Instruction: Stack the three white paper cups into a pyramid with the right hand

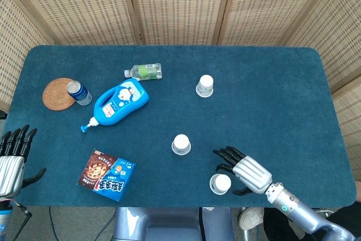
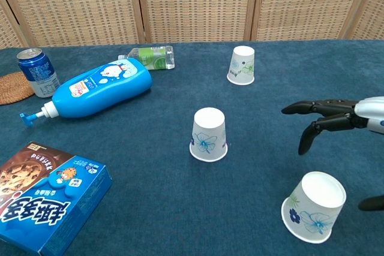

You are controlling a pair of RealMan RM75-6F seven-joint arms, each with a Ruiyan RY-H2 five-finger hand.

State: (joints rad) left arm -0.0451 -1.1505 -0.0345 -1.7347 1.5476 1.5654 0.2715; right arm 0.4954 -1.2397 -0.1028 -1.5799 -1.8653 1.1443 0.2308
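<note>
Cups are seen standing upside down and well apart on a blue-covered table [image 1: 271,83], 3 in all, each white with a blue flower print. The far cup [image 1: 205,86] is placed toward the back of the table, the middle cup [image 1: 181,144] is set near the centre, and the near cup [image 1: 220,184] is found close to the front edge, tilted slightly in the chest view. The right hand [image 1: 243,170] is held just beside the near cup, on its right, with its dark fingers [image 2: 318,107] spread and reaching over the cloth above the cup; nothing is gripped, and no contact with the cup can be made out. The left hand [image 1: 12,159] is kept at the front left edge of the table, fingers straight and apart, holding nothing. On the left side of the table, a blue pump bottle [image 1: 119,101] is laid on its side, with a small clear water bottle [image 1: 144,71] lying just behind it. A blue drink can [image 1: 78,92] is stood upright against a round woven coaster [image 1: 57,93]. A cookie box [image 1: 106,175] is laid flat near the front left.
</note>
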